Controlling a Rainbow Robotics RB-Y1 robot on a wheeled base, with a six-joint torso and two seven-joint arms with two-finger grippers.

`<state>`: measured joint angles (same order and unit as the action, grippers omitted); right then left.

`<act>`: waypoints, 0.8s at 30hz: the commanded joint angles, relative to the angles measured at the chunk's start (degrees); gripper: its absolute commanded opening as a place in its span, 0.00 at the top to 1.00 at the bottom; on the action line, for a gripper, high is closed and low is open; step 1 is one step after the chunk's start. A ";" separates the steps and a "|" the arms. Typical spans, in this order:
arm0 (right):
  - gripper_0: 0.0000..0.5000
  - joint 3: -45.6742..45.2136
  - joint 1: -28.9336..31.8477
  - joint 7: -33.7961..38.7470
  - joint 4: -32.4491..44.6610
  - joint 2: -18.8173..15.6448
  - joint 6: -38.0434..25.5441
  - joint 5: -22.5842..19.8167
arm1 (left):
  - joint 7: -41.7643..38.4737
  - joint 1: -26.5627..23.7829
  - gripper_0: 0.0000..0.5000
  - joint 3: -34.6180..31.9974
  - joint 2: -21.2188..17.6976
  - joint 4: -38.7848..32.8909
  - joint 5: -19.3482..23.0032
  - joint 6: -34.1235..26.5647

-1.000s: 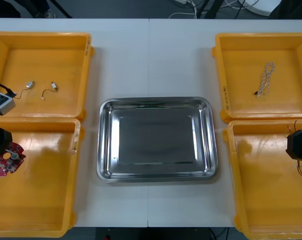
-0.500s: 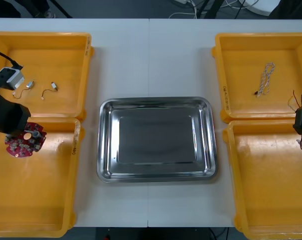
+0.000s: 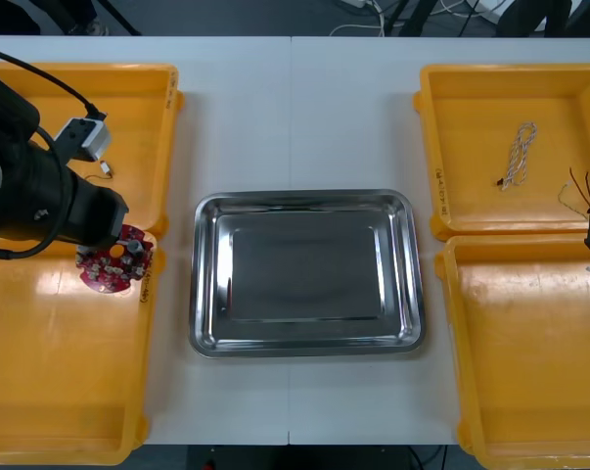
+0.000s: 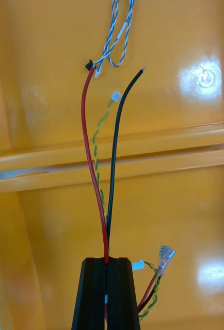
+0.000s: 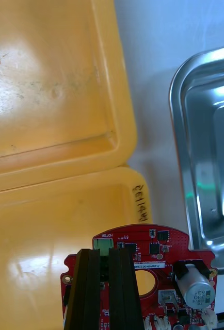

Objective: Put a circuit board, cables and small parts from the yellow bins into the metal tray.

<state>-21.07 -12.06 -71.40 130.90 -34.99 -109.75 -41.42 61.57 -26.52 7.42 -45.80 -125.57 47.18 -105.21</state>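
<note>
1. My left fingers [image 5: 97,263]: left of the metal tray [image 3: 304,196], clamped on a round red circuit board [image 5: 158,245].
2. My right fingers [image 4: 102,265]: right of the tray, pinched shut on red and black cables [image 4: 88,154].

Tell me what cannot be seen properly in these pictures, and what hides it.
Front view: the left arm covers part of the circuit board and the left gripper holding it.
Front view: the picture's edge cuts off the right gripper.
Right wrist view: the fingers hide the cables' pinched part.
</note>
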 commanded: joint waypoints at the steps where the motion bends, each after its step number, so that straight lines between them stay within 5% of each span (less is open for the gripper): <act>1: 1.00 0.50 -3.68 1.44 1.90 -3.42 -0.25 -2.88 | -9.63 -4.86 1.00 3.92 2.30 -1.96 -2.18 -0.61; 24: 1.00 9.12 -11.23 -2.51 0.58 -11.68 -0.25 -21.69 | -19.38 -14.27 1.00 20.53 9.77 2.44 -8.07 0.63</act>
<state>-14.19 -21.57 -71.53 130.57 -42.88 -109.76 -62.18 47.47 -37.57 25.40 -37.78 -123.79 40.50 -105.20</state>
